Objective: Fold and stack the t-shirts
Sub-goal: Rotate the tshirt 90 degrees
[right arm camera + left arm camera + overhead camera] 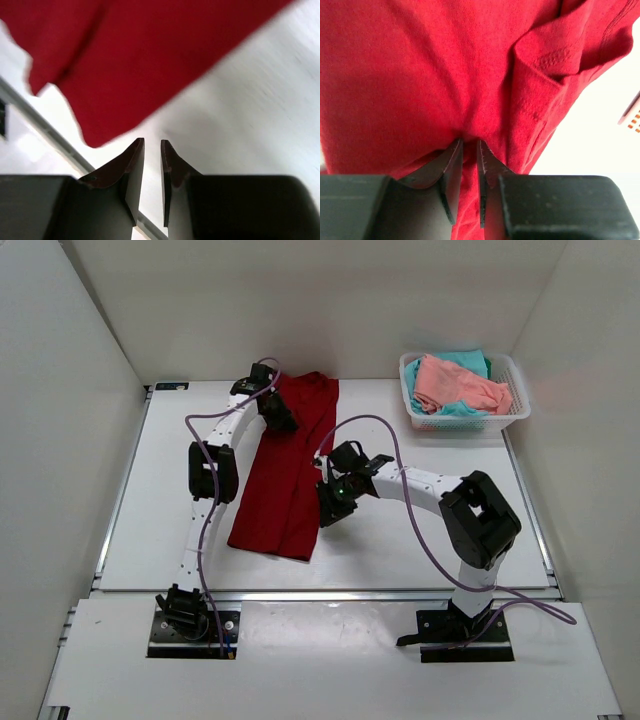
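**Red cloth touched at its far end, right gripper empty beside it**

Red shirt lies as a long, narrow folded strip on the white table, running from far to near and slanting a little leftward. Its knit is matte and soft. In the left wrist view a flap with a stitched hem folds over toward the right, and creases run toward the fingertips.

Left gripper sits on the far left part of the shirt. Its dark, tapered fingers are drawn close together with a slim gap between the tips, which rest on the red cloth. Right gripper hangs just beside the shirt's right edge, over bare table. Its fingers leave only a slim gap and hold nothing, and the shirt's near corner lies just beyond the tips.

Far right of the shirt, well apart from it, stands a white mesh plastic basket. A crumpled pink shirt lies in it on top of a teal shirt.

Purple cables loop from both arms, the right one arching above the table beside the shirt. Neither touches the cloth. Plain white walls close in the far, left and right sides.
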Robot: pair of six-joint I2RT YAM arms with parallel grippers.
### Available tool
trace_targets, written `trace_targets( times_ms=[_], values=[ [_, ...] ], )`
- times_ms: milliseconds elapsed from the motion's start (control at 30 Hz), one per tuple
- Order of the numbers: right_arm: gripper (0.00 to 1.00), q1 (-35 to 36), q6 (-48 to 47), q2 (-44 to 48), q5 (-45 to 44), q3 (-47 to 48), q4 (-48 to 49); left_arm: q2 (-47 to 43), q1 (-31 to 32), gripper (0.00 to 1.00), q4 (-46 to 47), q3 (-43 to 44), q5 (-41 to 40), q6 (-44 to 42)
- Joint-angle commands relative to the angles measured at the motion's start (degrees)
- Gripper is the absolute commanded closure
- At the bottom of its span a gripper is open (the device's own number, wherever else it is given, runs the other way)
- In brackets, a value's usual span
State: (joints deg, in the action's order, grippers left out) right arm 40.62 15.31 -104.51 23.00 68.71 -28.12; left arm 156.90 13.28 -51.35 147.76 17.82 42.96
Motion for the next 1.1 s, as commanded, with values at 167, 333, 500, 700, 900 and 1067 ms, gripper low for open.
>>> trace_targets(
  times_ms=[167, 333, 500, 700, 900, 1067],
  values=[
    [0.83, 5.16, 4.19, -3.23, 6.43, 3.54, 10.18, -6.78, -0.97, 0.69, -3.94, -7.81, 0.98, -3.67],
    [0.86, 7.1, 6.31, -6.32, 9.79, -1.37, 14.76, -13.27, -1.68, 0.64, 1.25, -15.13, 6.42, -4.2],
    [0.86, 7.11, 4.21, -4.22, 9.08, -5.77, 11.26, -19.77, -2.38, 0.57, 2.3, -20.39, 6.87, -5.08],
    [0.86, 4.21, -1.33, -2.2, 9.25, -9.99, 6.68, -28.4, -4.04, 0.55, 9.68, -34.89, 8.72, -3.32],
    [0.9, 2.19, -5.72, -0.69, 8.02, -10.35, 2.99, -43.14, -4.93, 0.55, 8.82, -49.46, 5.3, -5.51],
    [0.87, 1.83, -7.66, 2.55, 6.19, -7.37, -2.1, -58.69, -3.62, 0.55, 5.48, -67.5, 0.38, -8.41]
  ],
)
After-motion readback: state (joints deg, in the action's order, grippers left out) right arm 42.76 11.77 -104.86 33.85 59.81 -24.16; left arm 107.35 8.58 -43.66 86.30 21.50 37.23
